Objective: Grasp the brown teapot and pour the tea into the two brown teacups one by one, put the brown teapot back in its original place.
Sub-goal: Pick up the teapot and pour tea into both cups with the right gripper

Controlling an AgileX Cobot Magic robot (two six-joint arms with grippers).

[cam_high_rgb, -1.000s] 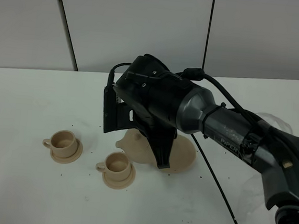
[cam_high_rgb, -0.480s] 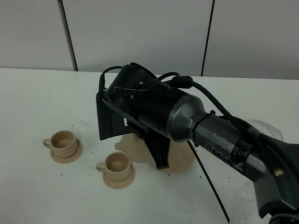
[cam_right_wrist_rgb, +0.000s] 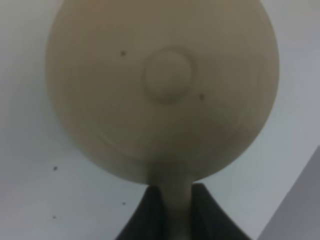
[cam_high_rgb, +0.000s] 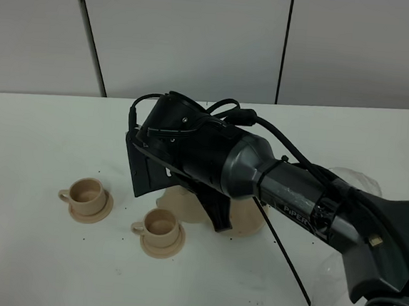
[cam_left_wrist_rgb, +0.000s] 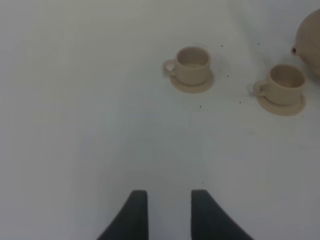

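Progress looks early: right gripper (cam_right_wrist_rgb: pixel 176 196) is clamped on the teapot (cam_right_wrist_rgb: pixel 165 90) handle, teapot near the counter's (cam_high_rgb: pixel 41 131) middle just beside the nearer cup (cam_high_rgb: pixel 161 224), left gripper (cam_left_wrist_rgb: pixel 167 215) apart and empty, so both pours and the return seem left.

The right arm (cam_high_rgb: pixel 260 176) is a thick tube of glossy black and dark grey shells, with white "PiPER" lettering (cam_high_rgb: pixel 294 204) on the forearm. Black cables (cam_high_rgb: pixel 241 115) run along its top, near small screws (cam_high_rgb: pixel 183 120) and a flat black plate (cam_high_rgb: pixel 141 170). The left claw (cam_left_wrist_rgb: pixel 169 195) and right claw (cam_right_wrist_rgb: pixel 176 190) have dark, tapering fingers (cam_left_wrist_rgb: pixel 136 216).
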